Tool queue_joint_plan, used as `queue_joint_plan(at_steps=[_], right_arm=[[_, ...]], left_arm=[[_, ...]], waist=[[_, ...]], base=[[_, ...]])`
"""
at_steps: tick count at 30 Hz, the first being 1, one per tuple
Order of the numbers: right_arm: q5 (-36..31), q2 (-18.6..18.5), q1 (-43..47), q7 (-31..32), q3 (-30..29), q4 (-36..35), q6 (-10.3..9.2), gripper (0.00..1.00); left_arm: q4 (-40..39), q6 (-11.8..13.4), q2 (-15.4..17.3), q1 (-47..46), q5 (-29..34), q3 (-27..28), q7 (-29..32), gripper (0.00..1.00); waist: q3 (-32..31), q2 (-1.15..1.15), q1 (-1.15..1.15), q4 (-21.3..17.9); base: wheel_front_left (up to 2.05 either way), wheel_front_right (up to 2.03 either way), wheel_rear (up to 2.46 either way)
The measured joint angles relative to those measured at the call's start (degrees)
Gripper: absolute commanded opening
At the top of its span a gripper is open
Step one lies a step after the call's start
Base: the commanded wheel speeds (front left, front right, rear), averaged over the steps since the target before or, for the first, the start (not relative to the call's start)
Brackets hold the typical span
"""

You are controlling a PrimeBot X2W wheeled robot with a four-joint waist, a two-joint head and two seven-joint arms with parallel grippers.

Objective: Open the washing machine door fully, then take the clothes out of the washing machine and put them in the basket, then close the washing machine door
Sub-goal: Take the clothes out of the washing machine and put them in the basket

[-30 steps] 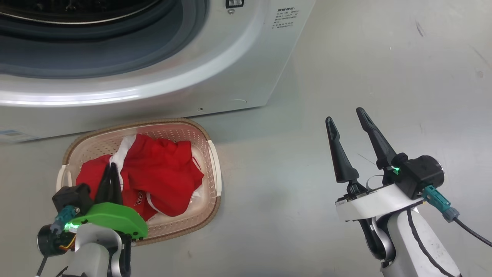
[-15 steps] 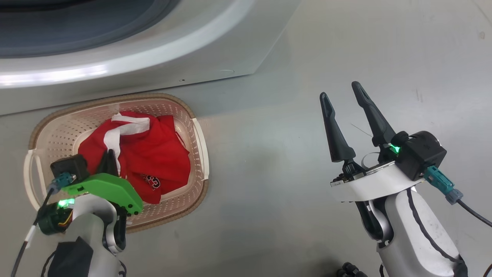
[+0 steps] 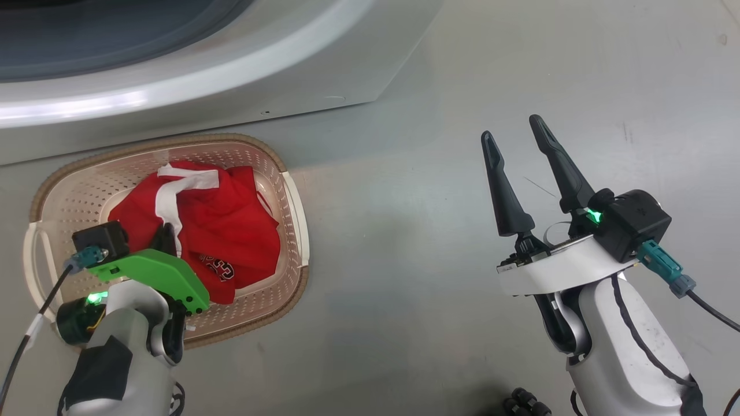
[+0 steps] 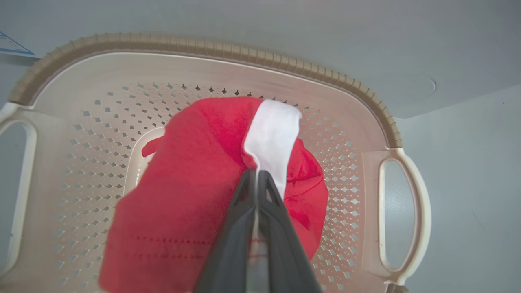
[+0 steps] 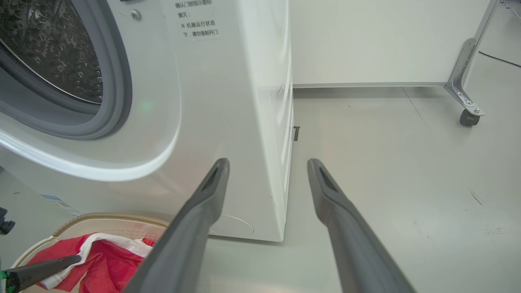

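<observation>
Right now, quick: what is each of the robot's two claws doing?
Left gripper: jaws shut, pinching the white trim of the red clothes over the basket.
Right gripper: jaws open, holding nothing.

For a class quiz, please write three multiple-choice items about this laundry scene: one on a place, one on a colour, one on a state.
1. Where does the basket stand?
A. on the floor before the washing machine
B. on top of it
C. on a shelf

2. What colour is the trim on the red clothes?
A. blue
B. white
C. yellow

3. How are the grippers?
A. both open
B. both shut
C. left gripper shut, right gripper open

Key: 1 A, its rim rests on the floor below the machine's front. 2 B, a white band crosses the red fabric. 3 C, left jaws are pressed together on the trim, right jaws stand apart.
</observation>
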Motion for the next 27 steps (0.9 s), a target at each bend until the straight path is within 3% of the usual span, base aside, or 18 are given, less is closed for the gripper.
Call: queue_joint_plan(at_steps=[1,2,15,27], right_arm=[[0.0,0.0,-0.1,0.0,0.0,0.1,0.0,1.0],[0.0,0.0,-0.1,0.0,-0.1,0.3,0.0,1.0],[0.0,0.0,-0.2,0.0,-1.4,2.4,-0.08,1.0],[-0.9,0.0,2.3,0.0,-4.4,4.9,-0.54,1.0]], left_arm=[[0.6,-0.2,0.0,-0.2,-0.3,0.1,0.0,0.87],[1.0,-0.5,0.0,-0.3,-0.6,0.2,-0.4,1.0],[4.5,-2.7,0.0,-0.5,0.5,-0.6,-7.3,1.0],[1.4,-5.5,-0.2,-0.1,1.4,-1.4,-11.6,1.0]], waist=[[-0.2,0.0,0.0,0.1],[-0.4,0.0,0.0,0.2],[-4.5,0.0,0.0,1.2],[-11.8,0.0,0.0,3.0]], base=[[0.0,0.0,0.0],[0.0,0.0,0.0],[0.0,0.0,0.0],[0.0,0.0,0.0]])
